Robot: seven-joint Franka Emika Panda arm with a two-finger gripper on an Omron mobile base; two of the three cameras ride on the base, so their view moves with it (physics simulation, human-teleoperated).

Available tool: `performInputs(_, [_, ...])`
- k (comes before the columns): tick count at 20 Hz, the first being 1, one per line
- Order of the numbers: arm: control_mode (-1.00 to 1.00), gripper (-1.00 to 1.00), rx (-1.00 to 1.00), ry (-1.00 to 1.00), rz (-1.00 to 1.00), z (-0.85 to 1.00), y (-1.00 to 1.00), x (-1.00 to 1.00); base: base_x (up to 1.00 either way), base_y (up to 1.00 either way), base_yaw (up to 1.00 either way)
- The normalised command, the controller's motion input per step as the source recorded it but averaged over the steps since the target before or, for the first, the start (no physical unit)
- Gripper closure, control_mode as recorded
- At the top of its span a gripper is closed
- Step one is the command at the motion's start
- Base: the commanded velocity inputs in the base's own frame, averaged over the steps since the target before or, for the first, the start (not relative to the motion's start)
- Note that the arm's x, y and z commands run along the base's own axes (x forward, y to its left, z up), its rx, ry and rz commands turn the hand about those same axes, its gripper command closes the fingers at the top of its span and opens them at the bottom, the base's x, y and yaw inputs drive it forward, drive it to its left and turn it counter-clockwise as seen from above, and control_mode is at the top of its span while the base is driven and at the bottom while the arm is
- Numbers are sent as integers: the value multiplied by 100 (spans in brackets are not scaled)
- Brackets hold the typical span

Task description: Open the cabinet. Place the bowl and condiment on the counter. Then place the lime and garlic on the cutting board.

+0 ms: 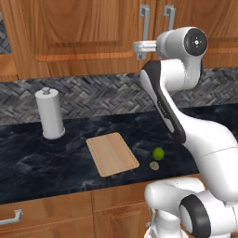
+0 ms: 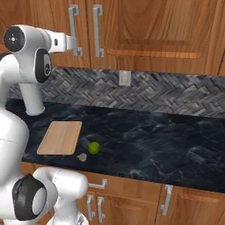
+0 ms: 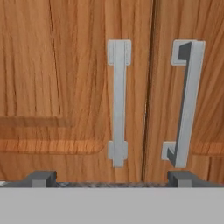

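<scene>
Cabinet (image 3: 78,87) doors are closed above the surface (image 2: 145,136), two vertical handles flanking the seam. The gripper (image 3: 111,177) faces the left handle (image 3: 118,103) with its fingers spread wide, holding nothing. Below, the board (image 1: 112,154) lies flat; the lime (image 1: 158,153) and garlic (image 1: 154,165) sit just beside its right edge, close together. A paper-towel roll (image 1: 50,114) stands further left.

Two rear cameras, left and right, look down over one worktop (image 1: 56,158); the hand camera faces the cabinet (image 3: 65,87) closely.
</scene>
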Motion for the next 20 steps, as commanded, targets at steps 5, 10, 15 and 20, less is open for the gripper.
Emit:
performInputs(5, [-100,-100,0,0,0,0,0,26,0,0,0])
performInputs(10, [-100,-100,0,2,0,0,5,26,0,0,0])
performInputs(15, [-100,-100,0,4,0,0,0,26,0,0,0])
performInputs(20, [-100,-100,0,1,0,0,0,26,0,0,0])
